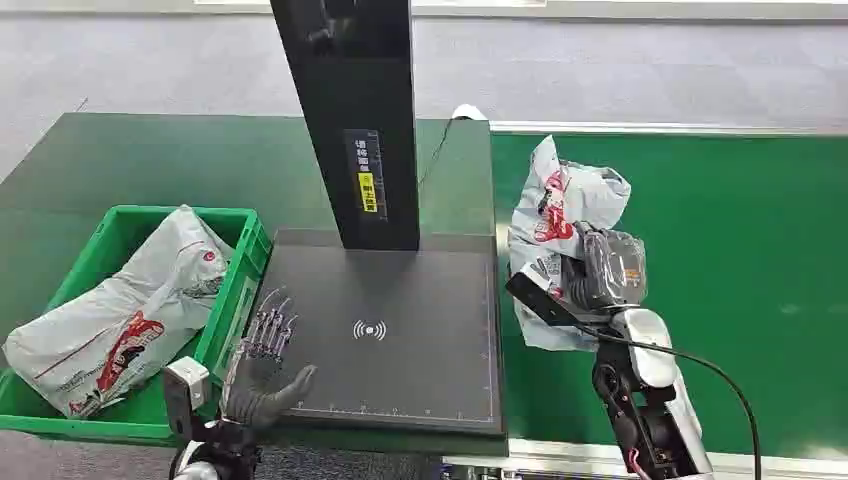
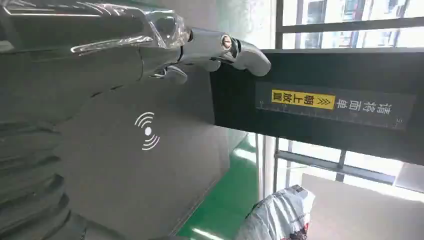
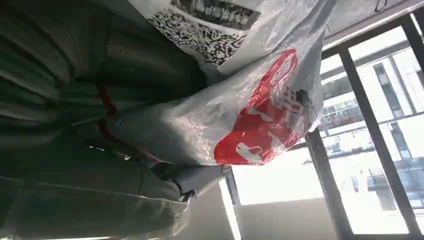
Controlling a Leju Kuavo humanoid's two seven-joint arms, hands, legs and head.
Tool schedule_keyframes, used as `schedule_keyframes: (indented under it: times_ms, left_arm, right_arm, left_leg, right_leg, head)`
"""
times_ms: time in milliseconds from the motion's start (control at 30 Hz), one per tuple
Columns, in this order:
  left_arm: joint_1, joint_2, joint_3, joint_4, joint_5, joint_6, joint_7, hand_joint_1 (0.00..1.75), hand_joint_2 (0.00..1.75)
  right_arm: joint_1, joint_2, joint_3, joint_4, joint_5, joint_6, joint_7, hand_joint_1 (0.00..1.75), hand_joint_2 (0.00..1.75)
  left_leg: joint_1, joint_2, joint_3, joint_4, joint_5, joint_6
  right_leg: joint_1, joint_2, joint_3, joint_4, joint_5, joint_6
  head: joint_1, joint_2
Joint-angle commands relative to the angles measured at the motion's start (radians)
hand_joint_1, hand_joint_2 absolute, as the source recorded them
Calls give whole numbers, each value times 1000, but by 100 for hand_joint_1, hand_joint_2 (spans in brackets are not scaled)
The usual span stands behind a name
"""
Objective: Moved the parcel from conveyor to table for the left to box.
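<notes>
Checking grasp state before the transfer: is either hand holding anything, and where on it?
The right hand grips the grey parcel on the conveyor, at its crumpled lower middle. The left hand holds nothing, fingers spread over the black platform.

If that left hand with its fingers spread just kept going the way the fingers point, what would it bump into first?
Probably the black upright post. The left hand hovers at the near edge of the dark scanner plate, fingers pointing across it toward the post's base. How high it hovers is unclear, so it might brush the plate first.
</notes>
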Motion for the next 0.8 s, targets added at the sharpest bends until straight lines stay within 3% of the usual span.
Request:
schedule_keyframes:
  times_ms: [33,300,433,567,600,633,700,733,800]
  left_arm:
    - [-18,2,4,42,2,-4,-1,0,175]
    - [-18,2,4,42,2,-4,-1,0,175]
    - [-31,0,-3,58,2,-8,-5,0,175]
    - [-43,1,-12,73,3,-9,-10,0,175]
    - [-47,4,-13,75,6,-8,-15,0,175]
    - [-52,7,-10,77,10,-5,-20,0,175]
    - [-68,12,-9,88,18,-7,-35,0,175]
    - [-76,17,-7,90,11,20,-80,0,175]
    - [-80,23,-4,90,13,20,-81,0,175]
  right_arm:
    - [-24,19,-22,-6,-4,-6,-2,175,175]
    - [-24,19,-22,-6,-4,-6,-2,175,175]
    - [-4,29,-49,-46,-33,-79,-50,175,175]
    - [1,35,-34,-73,-95,-153,-148,175,175]
    - [8,38,-15,-94,-181,-141,-216,175,175]
    - [16,43,9,-116,-306,-64,-285,175,175]
    - [22,39,72,-117,-408,85,-336,175,175]
    - [16,-44,252,-102,-411,371,-397,175,175]
    - [44,-2,301,-43,-357,360,-411,175,175]
  left_leg:
    - [-1,0,-1,0,0,0]
    - [0,0,-1,0,0,0]
    - [0,-1,-1,0,0,0]
    - [0,0,-1,0,1,0]
    - [0,0,-1,0,1,0]
    - [0,0,-1,0,0,0]
    - [0,0,-1,0,0,0]
    - [0,1,-1,0,0,0]
    - [1,3,0,-1,0,0]
  right_leg:
    - [0,1,-1,0,0,0]
    - [0,1,-1,0,1,-1]
    - [0,0,-1,0,0,-1]
    - [0,1,-1,-1,1,-1]
    - [0,1,-1,0,1,-1]
    - [0,1,-1,0,0,0]
    - [0,1,-2,0,1,-1]
    - [0,2,-1,0,1,-1]
    - [1,3,0,-1,1,-1]
  head:
    - [0,0]
    - [0,0]
    - [0,0]
    - [0,0]
    - [0,0]
    - [0,0]
    - [0,0]
    - [0,0]
    - [0,0]
